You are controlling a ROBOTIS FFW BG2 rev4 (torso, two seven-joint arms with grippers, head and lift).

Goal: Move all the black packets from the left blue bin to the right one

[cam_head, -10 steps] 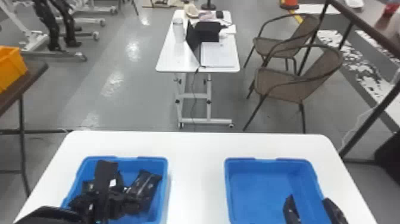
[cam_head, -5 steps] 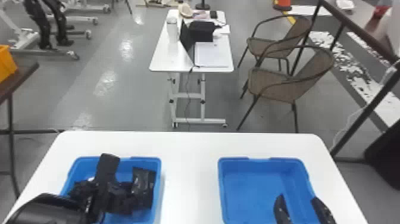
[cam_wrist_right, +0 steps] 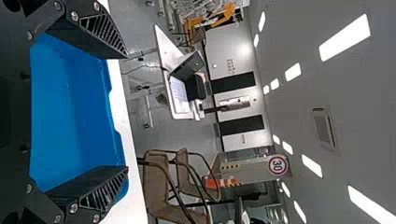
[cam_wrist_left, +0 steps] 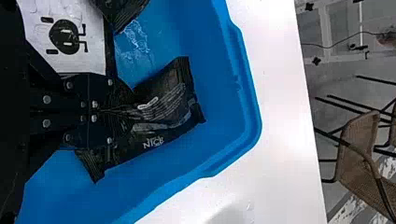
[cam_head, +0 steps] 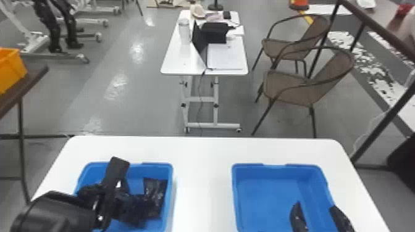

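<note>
In the head view my left gripper [cam_head: 138, 204] reaches down into the left blue bin [cam_head: 168, 172], where several dark packets lie. It is at a black packet [cam_head: 155, 193] by the bin's far right corner. The left wrist view shows the left gripper [cam_wrist_left: 111, 112] shut on this black packet [cam_wrist_left: 161, 109], pinching it near one end; another packet [cam_wrist_left: 123, 11] lies beside it. Over the near right part of the right blue bin [cam_head: 271, 197], my right gripper [cam_head: 320, 216] hangs open; in the right wrist view nothing is between the right gripper's fingers [cam_wrist_right: 125, 112].
Both bins stand on a white table [cam_head: 202, 172], with a strip of tabletop between them. Beyond it are a small white table [cam_head: 182, 64] with a laptop and two brown chairs [cam_head: 290, 86]. An orange bin [cam_head: 10, 69] stands on a side table at the left.
The left arm has come slightly farther into the left bin, and the packet by its gripper has turned more upright in the head view. The right gripper keeps its place over its bin.
</note>
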